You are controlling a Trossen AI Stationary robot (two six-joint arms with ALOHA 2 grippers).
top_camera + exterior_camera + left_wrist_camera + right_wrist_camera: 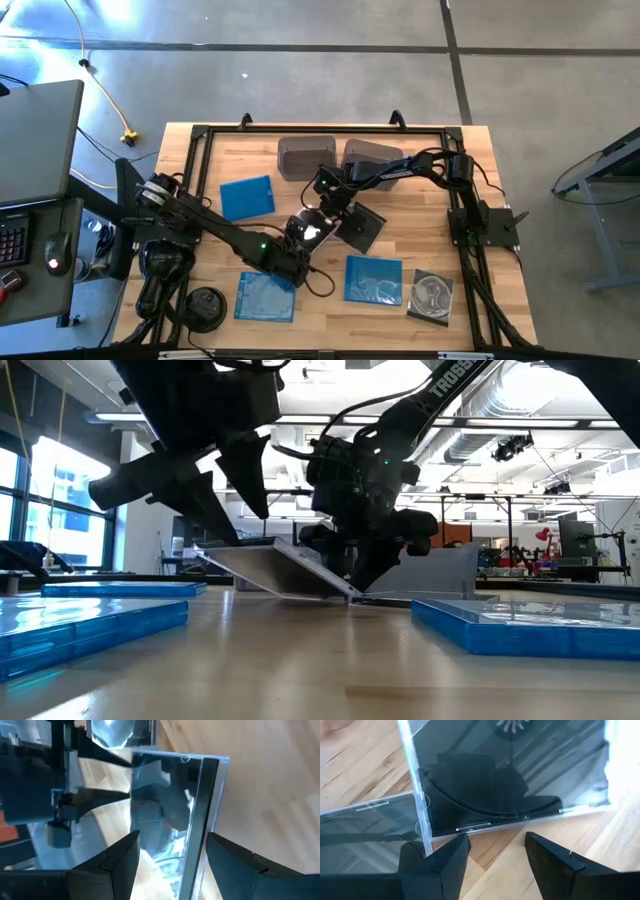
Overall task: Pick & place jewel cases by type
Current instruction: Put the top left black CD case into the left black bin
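Your wooden table point(420, 215) sits on a grey concrete floor, with a black frame along its edges and two smoky grey bins point(306, 158) at the far side. Both arms meet at the middle. Your left tool point(312, 232) has its fingers apart on either side of a clear-edged case point(172, 815) that stands tilted, one edge lifted off the wood; whether the fingers actually touch it, you can't tell from here. Your right tool point(333, 196) comes in from the far right, its fingers apart too, down at the table beside a dark case point(515, 775) lying flat near the centre. From table height, you see that tilted case point(285, 568) propped with its low edge on the table, right between the two tools. Around them, a blue case point(247, 196) lies on the left toward the bins, another blue case point(266, 297) sits near the front edge, a third blue one point(374, 279) rests front right, and the clear case with the silver disc point(432, 296) lies just beside that. A round black object point(205, 306) sits at the front left corner.
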